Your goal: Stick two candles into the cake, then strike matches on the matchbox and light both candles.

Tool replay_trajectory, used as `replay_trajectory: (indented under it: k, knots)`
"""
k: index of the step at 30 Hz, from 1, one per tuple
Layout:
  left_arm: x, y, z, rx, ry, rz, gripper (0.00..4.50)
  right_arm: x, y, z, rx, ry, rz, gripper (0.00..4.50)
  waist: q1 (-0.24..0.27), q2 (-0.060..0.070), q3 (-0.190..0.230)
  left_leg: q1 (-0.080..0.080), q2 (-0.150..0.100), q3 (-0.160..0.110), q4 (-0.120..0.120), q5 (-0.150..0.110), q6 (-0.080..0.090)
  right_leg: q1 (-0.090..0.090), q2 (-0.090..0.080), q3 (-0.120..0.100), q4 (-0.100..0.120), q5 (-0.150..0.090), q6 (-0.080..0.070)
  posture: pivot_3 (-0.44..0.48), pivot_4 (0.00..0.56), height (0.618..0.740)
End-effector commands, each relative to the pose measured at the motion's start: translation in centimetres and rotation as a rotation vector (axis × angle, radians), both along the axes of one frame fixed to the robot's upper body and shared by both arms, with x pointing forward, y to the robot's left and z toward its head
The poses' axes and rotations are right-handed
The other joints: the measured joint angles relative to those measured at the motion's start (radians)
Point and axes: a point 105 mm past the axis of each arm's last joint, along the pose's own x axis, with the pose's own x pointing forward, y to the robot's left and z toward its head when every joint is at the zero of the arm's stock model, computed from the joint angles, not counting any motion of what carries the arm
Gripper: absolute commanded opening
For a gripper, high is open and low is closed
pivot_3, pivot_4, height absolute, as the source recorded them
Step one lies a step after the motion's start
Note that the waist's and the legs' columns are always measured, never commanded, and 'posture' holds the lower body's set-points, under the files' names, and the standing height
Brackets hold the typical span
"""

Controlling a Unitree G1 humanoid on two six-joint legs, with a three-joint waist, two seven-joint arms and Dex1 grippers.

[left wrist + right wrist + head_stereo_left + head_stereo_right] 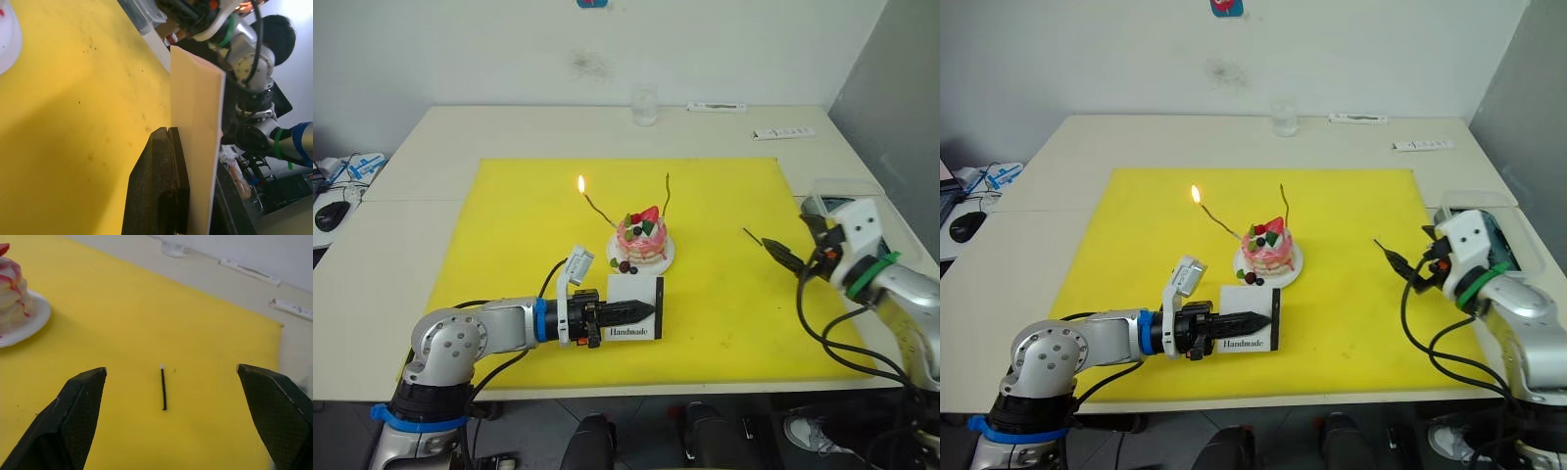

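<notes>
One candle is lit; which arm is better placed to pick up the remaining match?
Right. Its gripper is open just to the right of the match, while the left gripper holds the matchbox.

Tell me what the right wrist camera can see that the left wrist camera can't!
The right wrist view alone shows a short dark match lying on the mat between the open right pincer, the pink cake, and a glass and two flat white strips on the table beyond. The left wrist view alone shows the left pincer clamped on the matchbox, seen edge-on, with the robot's other arm behind. Both share the yellow mat and the white plate.
</notes>
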Motion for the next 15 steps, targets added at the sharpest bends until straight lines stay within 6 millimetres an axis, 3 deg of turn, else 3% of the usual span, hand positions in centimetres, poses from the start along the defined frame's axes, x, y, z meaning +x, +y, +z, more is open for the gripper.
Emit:
replay_trajectory:
  k: [1,8,15]
  knots:
    - [0.0,-0.1,0.7,-0.011,-0.033,-0.012,0.0,1.5,0.5,0.6,-0.045,-0.069,0.008,4.45,0.001,0.0,0.0,0.0,0.0,0.0,0.0,0.0,0.0,0.0,0.0,0.0,0.0,0.0,0.0,0.0,0.15,0.74]
    - [0.0,0.1,0.8,-0.008,-0.039,-0.003,0.0,3.9,0.6,-0.9,-0.071,-0.089,-0.021,4.45,0.002,0.0,0.0,-0.001,0.0,0.0,-0.001,0.0,0.0,0.0,0.0,0.0,-0.001,0.0,-0.001,0.0,0.15,0.74]
    - [-0.1,0.1,0.8,-0.009,-0.04,0.0,0.0,4.8,0.9,-2.5,-0.058,-0.072,-0.032,4.45,0.002,0.0,0.0,-0.001,0.0,0.0,0.0,0.0,0.0,0.0,0.0,0.0,0.0,0.0,0.0,0.0,0.15,0.74]
